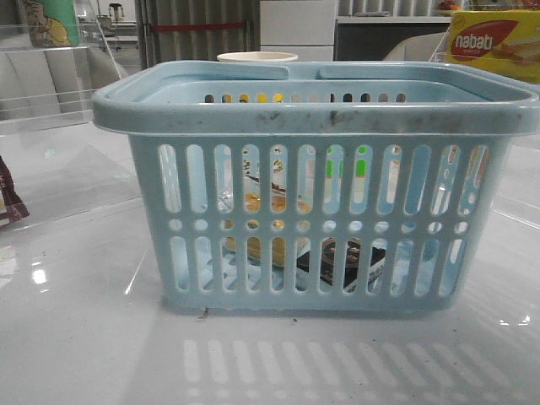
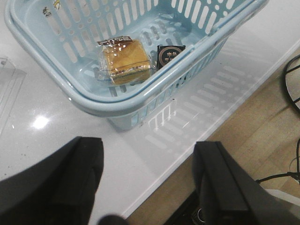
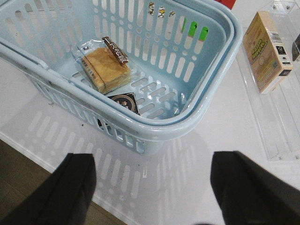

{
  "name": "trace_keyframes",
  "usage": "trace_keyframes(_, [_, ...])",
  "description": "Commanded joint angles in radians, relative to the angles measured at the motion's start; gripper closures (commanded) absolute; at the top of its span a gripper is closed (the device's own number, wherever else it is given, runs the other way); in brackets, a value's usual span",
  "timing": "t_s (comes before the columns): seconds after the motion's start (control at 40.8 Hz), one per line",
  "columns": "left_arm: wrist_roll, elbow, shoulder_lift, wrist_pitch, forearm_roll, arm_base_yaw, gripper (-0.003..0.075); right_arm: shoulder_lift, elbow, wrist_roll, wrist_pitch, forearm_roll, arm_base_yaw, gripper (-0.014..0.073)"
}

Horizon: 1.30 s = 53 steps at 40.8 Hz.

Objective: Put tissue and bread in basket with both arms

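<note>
Black fingers of the left gripper are spread wide and empty over the glossy white table; the right gripper is likewise open and empty. Bread and tissue are seen side by side inside the slotted light-blue basket. A nabati box and clear acrylic shelves are set behind.

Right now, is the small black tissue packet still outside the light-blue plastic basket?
No, it lies on the basket floor beside the wrapped bread.
</note>
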Motion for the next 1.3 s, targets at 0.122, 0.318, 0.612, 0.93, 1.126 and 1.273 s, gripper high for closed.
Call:
trace_keyframes(0.122, [-0.027, 0.119, -0.120, -0.126, -0.002, -0.008, 0.0246, -0.002, -0.027, -0.006, -0.069, -0.008, -0.001, -0.0012])
trace_keyframes(0.318, [-0.027, 0.165, -0.135, -0.125, 0.041, -0.008, 0.0246, 0.002, -0.027, -0.006, -0.057, -0.010, -0.001, -0.0012])
trace_keyframes(0.612, [-0.024, 0.167, -0.133, -0.134, 0.061, -0.008, 0.0246, 0.003, -0.027, -0.006, -0.005, -0.034, -0.001, 0.0017])
trace_keyframes(0.93, [-0.024, 0.167, -0.128, -0.138, 0.068, -0.008, 0.0431, 0.003, -0.027, -0.006, 0.013, -0.034, -0.001, 0.0378])
trace_keyframes(1.126, [-0.024, 0.167, -0.115, -0.141, 0.068, -0.008, 0.0568, 0.003, -0.027, -0.006, 0.016, -0.034, -0.001, 0.0532])
trace_keyframes(1.273, [-0.024, 0.167, -0.103, -0.141, 0.068, -0.008, 0.0629, 0.003, -0.027, -0.006, 0.017, -0.034, -0.001, 0.0539])
